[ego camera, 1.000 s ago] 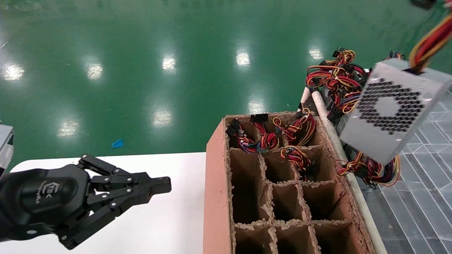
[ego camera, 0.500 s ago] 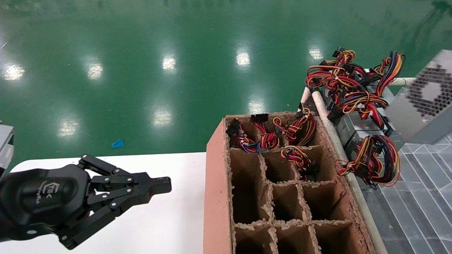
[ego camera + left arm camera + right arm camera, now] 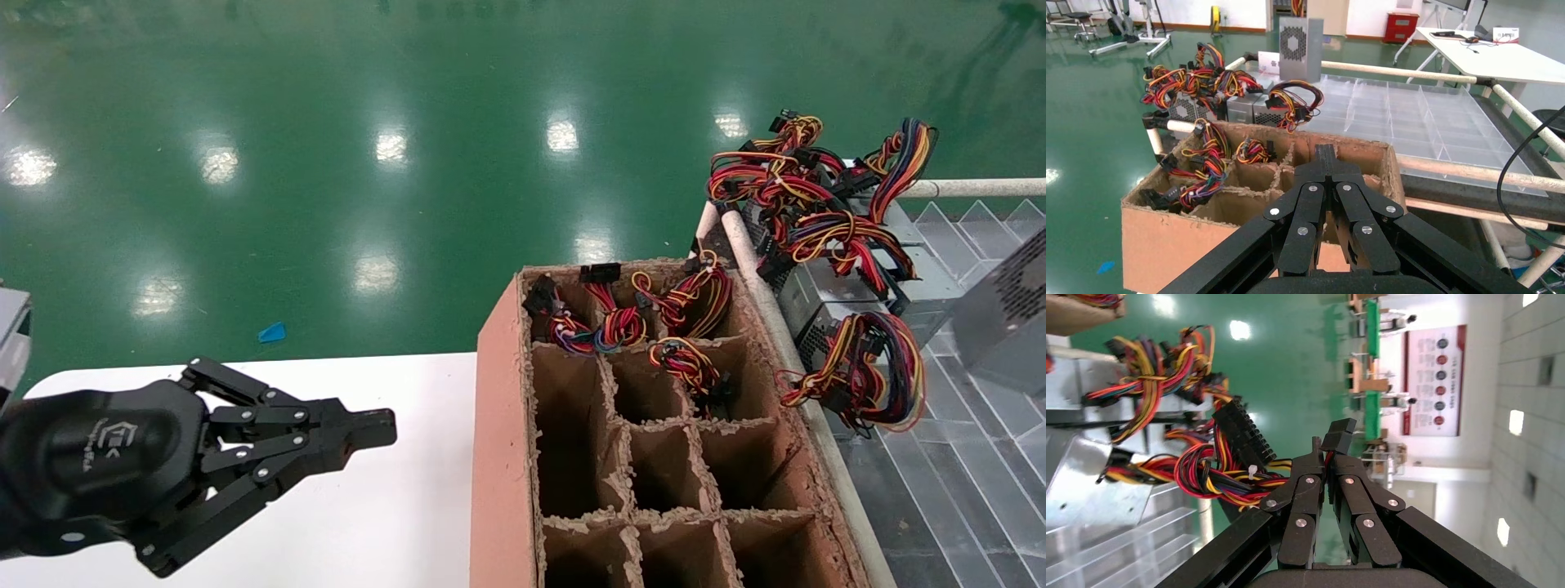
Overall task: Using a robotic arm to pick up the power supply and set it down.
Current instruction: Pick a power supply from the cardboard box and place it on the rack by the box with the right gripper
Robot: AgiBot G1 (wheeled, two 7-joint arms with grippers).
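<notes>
Grey power supply (image 3: 1007, 322) hangs — right end effector (image 3: 1324, 454) pinching its wires (image 3: 1223, 474).

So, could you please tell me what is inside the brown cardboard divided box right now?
In the cardboard box, the far compartments hold red, yellow and black wire bundles. The nearer compartments look empty, though their dark bottoms cannot be seen. Whatever the bundles attach to is covered.

Grey power supply (image 3: 1003, 318) hanging by wires

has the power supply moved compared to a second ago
Yes. The power supply has swung right and down, away from the cardboard box, now mostly past the head view's right edge.
</notes>
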